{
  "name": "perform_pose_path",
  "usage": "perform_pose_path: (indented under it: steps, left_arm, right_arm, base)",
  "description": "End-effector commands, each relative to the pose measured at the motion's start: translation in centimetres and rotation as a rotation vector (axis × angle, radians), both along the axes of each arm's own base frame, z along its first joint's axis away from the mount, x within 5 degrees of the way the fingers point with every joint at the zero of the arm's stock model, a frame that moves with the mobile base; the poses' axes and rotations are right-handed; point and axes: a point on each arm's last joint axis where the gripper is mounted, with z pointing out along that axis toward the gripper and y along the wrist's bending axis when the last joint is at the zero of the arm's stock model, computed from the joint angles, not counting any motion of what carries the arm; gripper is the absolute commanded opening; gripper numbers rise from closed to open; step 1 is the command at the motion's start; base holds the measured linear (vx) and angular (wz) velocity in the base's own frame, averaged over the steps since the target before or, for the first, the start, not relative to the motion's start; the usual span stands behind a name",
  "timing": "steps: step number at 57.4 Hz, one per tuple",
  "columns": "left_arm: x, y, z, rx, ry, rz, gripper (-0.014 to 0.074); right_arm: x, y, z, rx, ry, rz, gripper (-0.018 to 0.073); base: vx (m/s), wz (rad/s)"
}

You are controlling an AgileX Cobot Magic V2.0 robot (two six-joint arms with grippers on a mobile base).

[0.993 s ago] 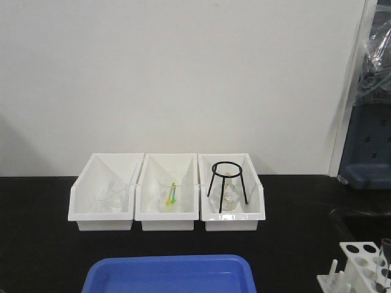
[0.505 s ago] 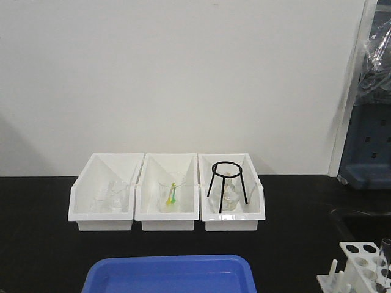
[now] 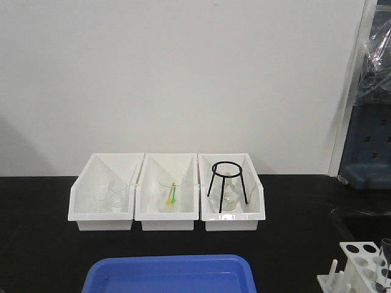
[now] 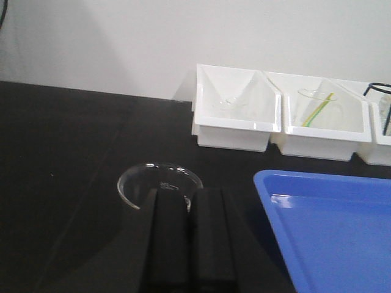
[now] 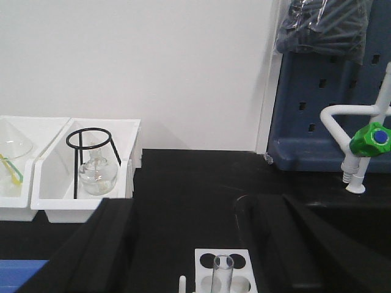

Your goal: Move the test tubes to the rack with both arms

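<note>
One test tube (image 5: 223, 273) stands in the rack (image 3: 359, 267), unmoved at the tabletop's right edge.
Left gripper (image 4: 187, 215) shut, empty; right gripper (image 5: 183, 244) spread wide, empty.

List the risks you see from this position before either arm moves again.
1. One test tube already stands in the rack, directly between the right pincer's spread fingers; lowering or closing carelessly could strike its rim.
2. The shut left pincer sits right next to a shallow glass dish; a forward push could shove it.
3. The rack sits near the sink edge in the front view, so a nudge might tip it.
</note>
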Motion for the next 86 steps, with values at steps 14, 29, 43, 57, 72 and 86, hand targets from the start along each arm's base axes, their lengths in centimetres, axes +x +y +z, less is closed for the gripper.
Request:
perform_pose_path:
  steps: [14,29,43,57,72,86]
  left_arm:
    - [0.0,0.2,2.0,0.075,-0.141,0.028,-0.0004]
    - [0.0,0.2,2.0,0.075,-0.141,0.028,-0.0004]
    - [0.0,0.2,2.0,0.075,-0.141,0.028,-0.0004]
    - [0.0,0.2,2.0,0.075,-0.141,0.028,-0.0004]
    - [0.0,0.2,2.0,0.075,-0.141,0.028,-0.0004]
    - [0.0,0.2,2.0,0.075,-0.141,0.028,-0.0004]
  right_arm:
    - [-0.1,-0.2,2.0,-0.020,-0.122,-0.012,0.0477]
    - [-0.1,-0.2,2.0,-0.020,-0.122,-0.012,0.0477]
    - [-0.1,-0.2,2.0,-0.020,-0.121,-0.012,0.0477]
    - [-0.1,-0.2,2.0,-0.020,-0.119,-0.012,0.0477]
    - [-0.3,-0.1,1.2,-0.100,-0.112,-0.004,0.0462]
    - [-3.2,1.3,-3.1,-0.027,-0.171,0.093,0.0283]
  base:
    - [0.00,0.00]
    - [0.00,0.00]
    - [0.00,0.00]
    - [0.00,0.00]
    - [0.00,0.00]
    - [0.00,0.00]
